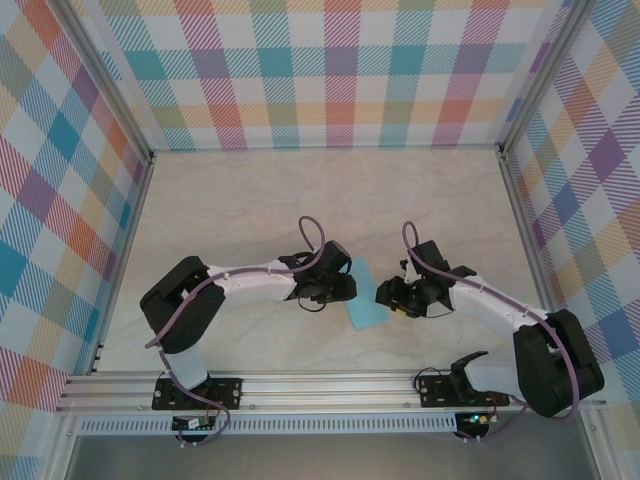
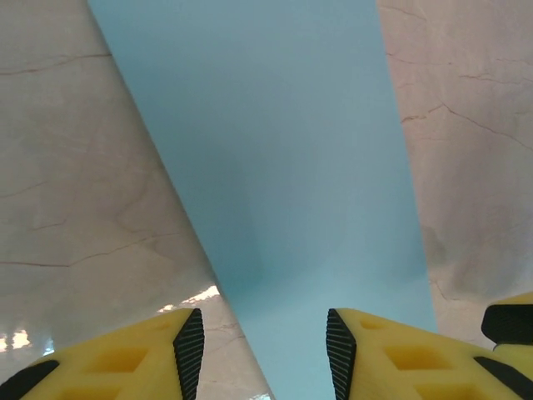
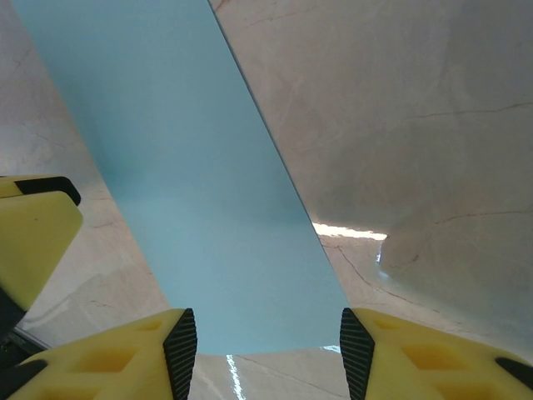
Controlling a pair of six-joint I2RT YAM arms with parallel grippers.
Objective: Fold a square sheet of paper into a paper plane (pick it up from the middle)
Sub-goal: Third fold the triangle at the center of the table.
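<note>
The square sheet of paper (image 2: 275,167) runs off the left wrist view's top and bottom. Overhead, the left gripper (image 1: 346,290) and right gripper (image 1: 386,296) overlap its sides.

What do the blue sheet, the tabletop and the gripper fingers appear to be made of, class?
Blue sheet: thin matte paper, seemingly; flat, even colour, crisp straight edges.
Tabletop: glossy marble-look surface, veined, with light reflections; stone or laminate, unclear.
Left gripper's fingers: yellow moulded plastic, apparently, with black ribbed pads, probably rubber.
</note>
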